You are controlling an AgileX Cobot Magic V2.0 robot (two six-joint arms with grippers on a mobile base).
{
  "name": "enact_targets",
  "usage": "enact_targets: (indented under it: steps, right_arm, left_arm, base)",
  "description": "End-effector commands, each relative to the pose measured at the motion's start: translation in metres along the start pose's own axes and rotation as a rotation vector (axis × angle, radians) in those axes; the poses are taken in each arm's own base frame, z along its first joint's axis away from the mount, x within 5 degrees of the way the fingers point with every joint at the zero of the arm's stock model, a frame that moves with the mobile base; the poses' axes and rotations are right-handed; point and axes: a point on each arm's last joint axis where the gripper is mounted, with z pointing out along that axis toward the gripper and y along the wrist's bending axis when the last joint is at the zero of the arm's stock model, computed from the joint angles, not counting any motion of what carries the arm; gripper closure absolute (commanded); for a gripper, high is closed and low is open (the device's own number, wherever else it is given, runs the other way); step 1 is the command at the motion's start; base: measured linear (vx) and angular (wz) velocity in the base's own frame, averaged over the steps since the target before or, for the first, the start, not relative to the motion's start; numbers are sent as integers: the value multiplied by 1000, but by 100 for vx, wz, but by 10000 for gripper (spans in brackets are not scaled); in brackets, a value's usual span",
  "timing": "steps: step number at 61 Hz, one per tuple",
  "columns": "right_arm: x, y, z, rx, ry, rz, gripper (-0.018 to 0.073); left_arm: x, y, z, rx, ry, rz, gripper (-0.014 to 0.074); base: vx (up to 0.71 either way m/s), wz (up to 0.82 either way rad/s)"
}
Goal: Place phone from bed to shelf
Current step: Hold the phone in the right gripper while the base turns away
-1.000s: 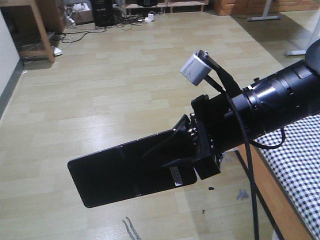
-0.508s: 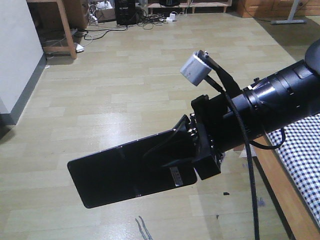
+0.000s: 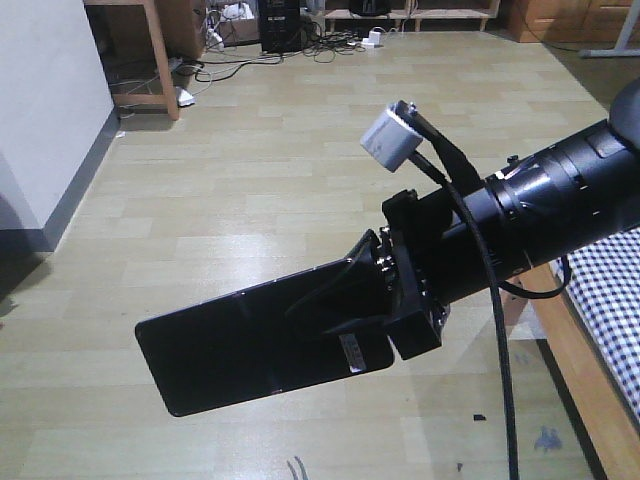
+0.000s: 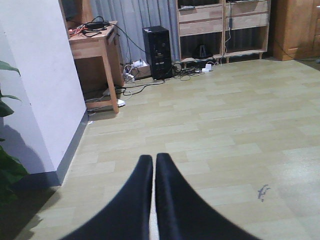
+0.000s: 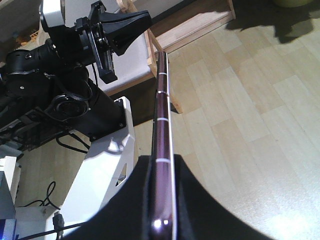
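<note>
Clamping the phone (image 3: 240, 350) over wood floor (image 3: 250, 150), right end effector (image 5: 163, 162); left end effector (image 4: 154, 165) fully together.

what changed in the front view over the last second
The whole background slid right: the white wall came in at left and the bed drew toward the right edge, so the camera seems to swing left. The right pincer stayed shut on the phone, same place in frame.

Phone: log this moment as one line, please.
phone: off bed, held over floor | right tool: shut on phone | left tool: shut, empty | phase: carry
</note>
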Motion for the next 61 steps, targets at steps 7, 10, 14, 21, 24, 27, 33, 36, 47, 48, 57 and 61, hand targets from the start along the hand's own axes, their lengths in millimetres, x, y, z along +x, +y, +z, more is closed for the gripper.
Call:
enact_targets:
  steps: [7,10,14,21,24,27,33,36,47,48,57,61]
  right_arm:
    - [-10,22,-11,-85,-56,-34,560]
    - [-10,22,-11,-85,-56,-34,560]
    - [-10,22,-11,-85,-56,-34,560]
    - [-10,22,-11,-85,-56,-34,560]
    - [-10,22,-11,-85,-56,-34,560]
    - [-10,22,-11,-85,-56,-34,560]
    - [-10,22,-11,-85,-56,-34,560]
    - [-10,22,-11,-85,-56,-34,560]
    - [-10,22,-11,-85,-56,-34,560]
    - [-10,22,-11,-85,-56,-34,560]
    - [-10,22,-11,-85,-56,-34,560]
    - [-10,22,-11,-85,-56,-34,560]
  left_arm:
    - [-16,1,-3,-4,-110,-9,596]
    - [-16,1,-3,-4,-110,-9,596]
    - [-16,1,-3,-4,-110,-9,596]
    - [-16,1,-3,-4,-110,-9,596]
    - [-16,1,-3,-4,-110,-9,596]
    - [-16,1,-3,-4,-110,-9,596]
    - [-16,1,-3,-4,-110,-9,596]
    - [-16,1,-3,-4,-110,-9,596]
    - [-16,1,-3,-4,-110,-9,596]
    - [-16,1,-3,-4,-110,-9,596]
    - [-16,1,-3,-4,-110,-9,596]
    - [-16,1,-3,-4,-110,-9,596]
  base:
    - [21,9]
    - [23,7]
    - [24,5]
    - [26,2]
    - [26,0]
    - [27,-1]
    - [27,-3]
    - [28,-4]
    - [29,-5]
    - [31,-4]
    - [32,-3]
    - [34,-1]
